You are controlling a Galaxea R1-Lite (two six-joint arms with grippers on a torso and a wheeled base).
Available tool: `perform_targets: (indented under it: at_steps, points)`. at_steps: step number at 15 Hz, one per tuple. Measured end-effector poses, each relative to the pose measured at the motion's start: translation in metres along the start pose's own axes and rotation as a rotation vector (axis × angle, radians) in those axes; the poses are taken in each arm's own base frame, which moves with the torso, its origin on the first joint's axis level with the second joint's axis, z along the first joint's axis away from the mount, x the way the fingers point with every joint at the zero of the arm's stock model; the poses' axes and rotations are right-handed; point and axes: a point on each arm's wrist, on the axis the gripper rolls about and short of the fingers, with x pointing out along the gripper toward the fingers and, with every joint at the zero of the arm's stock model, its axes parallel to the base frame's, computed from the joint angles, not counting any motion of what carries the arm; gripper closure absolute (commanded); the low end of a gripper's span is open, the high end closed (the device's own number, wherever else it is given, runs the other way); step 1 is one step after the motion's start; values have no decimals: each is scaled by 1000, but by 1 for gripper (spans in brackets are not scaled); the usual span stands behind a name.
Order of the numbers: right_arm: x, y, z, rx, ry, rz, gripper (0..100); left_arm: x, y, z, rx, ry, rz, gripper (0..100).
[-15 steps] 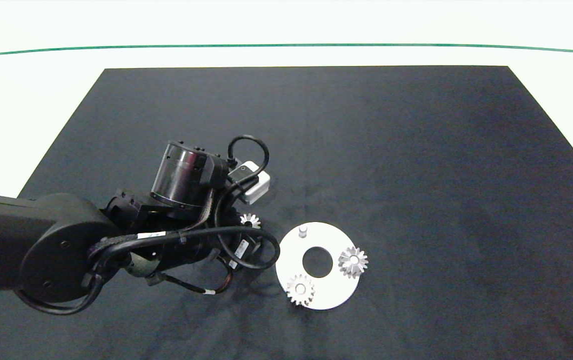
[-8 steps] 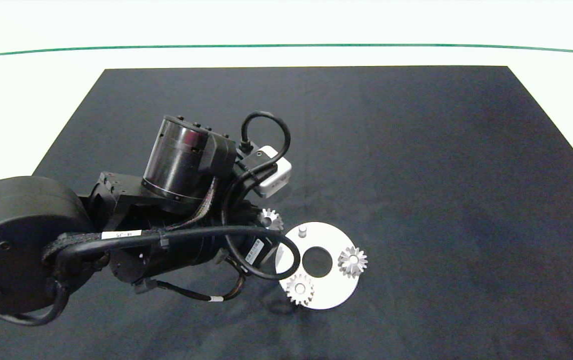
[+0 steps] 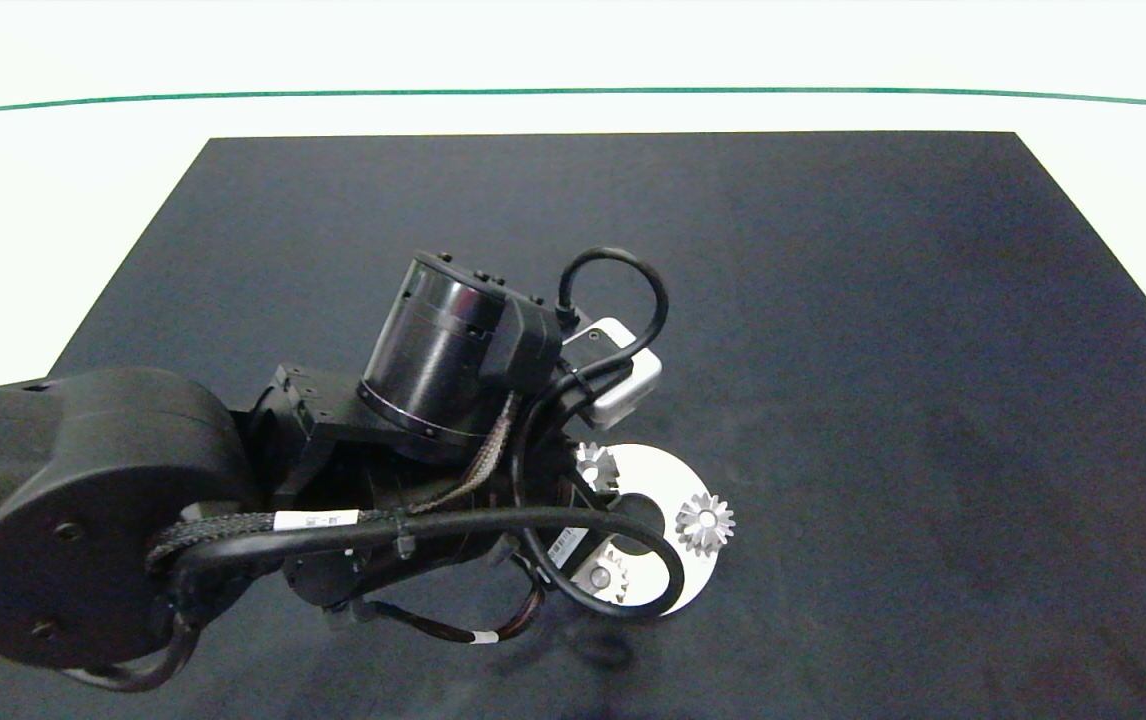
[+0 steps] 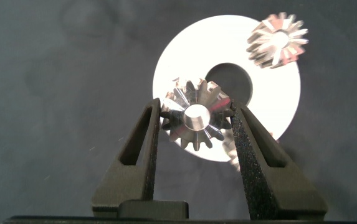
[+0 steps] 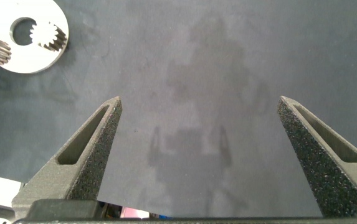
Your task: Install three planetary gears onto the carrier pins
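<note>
Left claw [image 4: 195, 118] is clamped on one planetary gear [image 4: 196, 118], holding it over the white disc [image 3: 668, 480] on the bench [image 3: 833, 300]. Two other gears [image 3: 704, 522] sit on the disc. Right claw [image 5: 198, 124] hangs wide apart, holding nothing, away from the disc.

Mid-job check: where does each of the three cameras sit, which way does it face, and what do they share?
Head view: above the black mat, looking down; left arm covers part of the flat white ring-shaped disc.
Left wrist view: on the left arm, facing down at the disc; left gripper clamps a small silvery toothed gear.
Right wrist view: on the right arm, above bare mat; right gripper open.
Shared: all show the disc with two seated gears.
</note>
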Motion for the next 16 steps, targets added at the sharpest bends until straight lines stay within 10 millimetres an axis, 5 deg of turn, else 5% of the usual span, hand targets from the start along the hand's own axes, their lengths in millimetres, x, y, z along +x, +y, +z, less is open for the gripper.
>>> perform_targets:
  at_steps: [16]
  points:
    - [-2, -1, 0, 2, -9, 4, 0, 25, 0, 19, 35, 39, 18, 100]
